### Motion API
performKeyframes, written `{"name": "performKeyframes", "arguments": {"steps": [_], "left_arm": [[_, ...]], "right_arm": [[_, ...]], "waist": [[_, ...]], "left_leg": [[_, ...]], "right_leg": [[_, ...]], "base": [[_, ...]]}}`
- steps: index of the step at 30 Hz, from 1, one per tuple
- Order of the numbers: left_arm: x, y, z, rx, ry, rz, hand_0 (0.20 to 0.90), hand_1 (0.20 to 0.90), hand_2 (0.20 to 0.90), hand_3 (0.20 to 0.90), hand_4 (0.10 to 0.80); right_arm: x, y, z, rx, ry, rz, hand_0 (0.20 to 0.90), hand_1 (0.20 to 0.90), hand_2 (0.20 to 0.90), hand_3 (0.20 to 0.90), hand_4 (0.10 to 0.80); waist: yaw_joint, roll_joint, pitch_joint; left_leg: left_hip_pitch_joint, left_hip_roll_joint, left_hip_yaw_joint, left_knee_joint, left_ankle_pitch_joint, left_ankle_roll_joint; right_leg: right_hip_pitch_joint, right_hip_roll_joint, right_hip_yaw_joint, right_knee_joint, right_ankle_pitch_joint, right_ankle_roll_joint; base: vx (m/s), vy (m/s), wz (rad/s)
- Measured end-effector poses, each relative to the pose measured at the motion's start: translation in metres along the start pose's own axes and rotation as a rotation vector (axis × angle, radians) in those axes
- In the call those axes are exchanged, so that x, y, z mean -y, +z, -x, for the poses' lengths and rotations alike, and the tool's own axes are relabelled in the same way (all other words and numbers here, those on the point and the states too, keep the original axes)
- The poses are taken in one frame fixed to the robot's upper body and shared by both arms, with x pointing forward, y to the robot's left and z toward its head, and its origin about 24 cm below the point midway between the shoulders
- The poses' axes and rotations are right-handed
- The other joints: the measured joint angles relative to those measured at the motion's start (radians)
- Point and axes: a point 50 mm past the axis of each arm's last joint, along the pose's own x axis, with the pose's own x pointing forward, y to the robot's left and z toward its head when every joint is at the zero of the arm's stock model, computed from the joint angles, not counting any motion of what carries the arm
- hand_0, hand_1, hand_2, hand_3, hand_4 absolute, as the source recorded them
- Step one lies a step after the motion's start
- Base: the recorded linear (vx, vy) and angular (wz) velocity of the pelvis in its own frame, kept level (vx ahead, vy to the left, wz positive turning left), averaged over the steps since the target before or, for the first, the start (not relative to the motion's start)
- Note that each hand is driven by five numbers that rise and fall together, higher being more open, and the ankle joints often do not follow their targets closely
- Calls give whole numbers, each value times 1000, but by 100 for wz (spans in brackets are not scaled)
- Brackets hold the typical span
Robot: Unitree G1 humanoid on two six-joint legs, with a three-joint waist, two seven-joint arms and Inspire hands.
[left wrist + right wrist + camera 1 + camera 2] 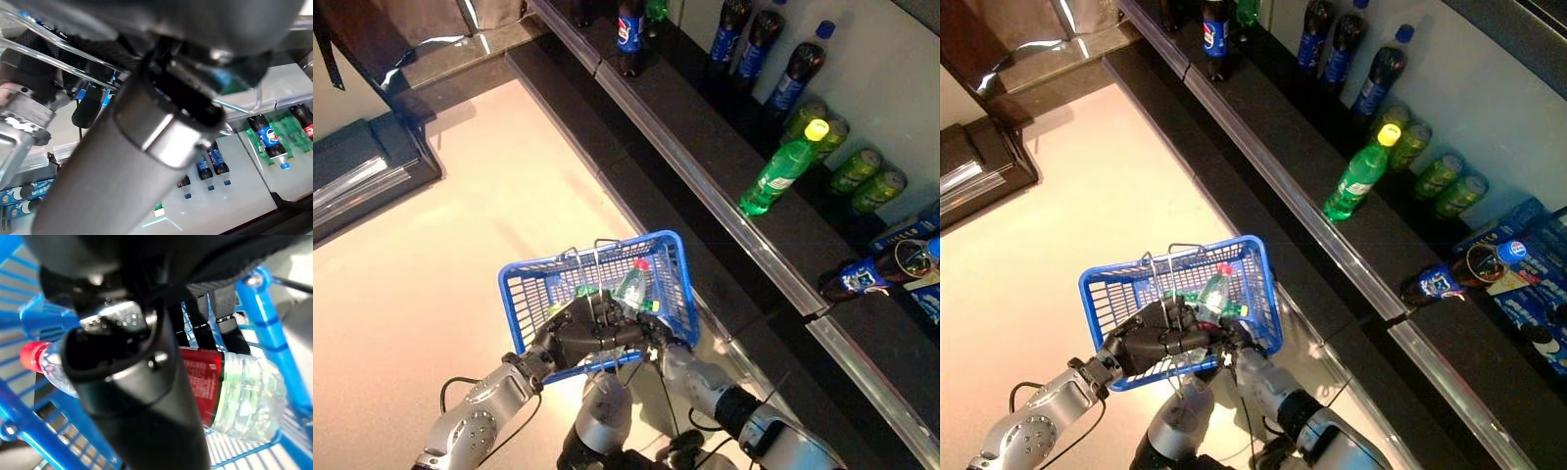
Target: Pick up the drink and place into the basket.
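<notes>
My left hand (582, 328) is shut on the thin wire handles of the blue basket (524, 294) and holds it raised in front of me. A clear bottle (631, 287) with a red cap and red label lies tilted inside the basket, cap pointing up and away. My right hand (656, 335) reaches in over the basket's near right edge, partly hidden behind my left hand. In the right wrist view its thumb (142, 396) crosses the bottle (234, 387), with the blue mesh behind. Something green lies low in the basket.
A long dark shelf with a metal front edge (705, 196) runs along the right. On it stand a green bottle (781, 168), green cans (862, 176) and dark cola bottles (783, 73); one dark bottle (867, 276) stands at the right. A dark cabinet (362, 166) stands at the left.
</notes>
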Motion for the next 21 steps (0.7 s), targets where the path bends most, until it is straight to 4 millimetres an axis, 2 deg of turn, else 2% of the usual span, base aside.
{"name": "performKeyframes", "arguments": {"steps": [4, 8, 12, 16, 21], "left_arm": [[4, 5, -1, -12, -39, -24, 300, 300, 300, 200, 100], [10, 13, -3, -20, -112, -57, 300, 300, 300, 200, 100], [25, 13, -9, -75, -272, -94, 300, 300, 300, 200, 100], [41, 19, -13, -120, -390, -159, 300, 300, 300, 200, 100], [43, 30, -17, -113, -404, -205, 300, 300, 300, 200, 100]], "right_arm": [[5, -5, -6, -61, -16, -271, 300, 300, 300, 200, 100], [11, -9, -7, -82, -42, -349, 300, 300, 300, 200, 100], [12, -9, -8, -87, -36, -418, 300, 300, 300, 200, 100], [9, 0, -9, -79, -9, -462, 300, 300, 300, 200, 100], [8, 15, -10, -48, 10, -522, 300, 300, 300, 200, 100]], "waist": [[22, -5, -3], [30, -5, -3], [26, -5, -3], [23, -5, -3], [22, -5, -3]], "left_leg": [[-5, -1, -4, 1, 0, 0], [-8, -3, -10, 7, 0, 0], [-22, -4, -14, 20, 0, 0], [-27, -5, -17, 30, -1, -1], [-44, -7, -19, 40, -1, -1]], "right_leg": [[-2, 0, -4, 0, -1, 0], [1, 0, -8, 1, -1, 1], [-3, 2, -8, 2, 1, -2], [-4, 2, -8, 6, 2, -4], [-18, -1, -9, 17, 2, -5]], "base": [[26, -8, 3], [15, -5, 3], [12, 6, 3], [26, 6, 1], [24, 3, 1]]}}
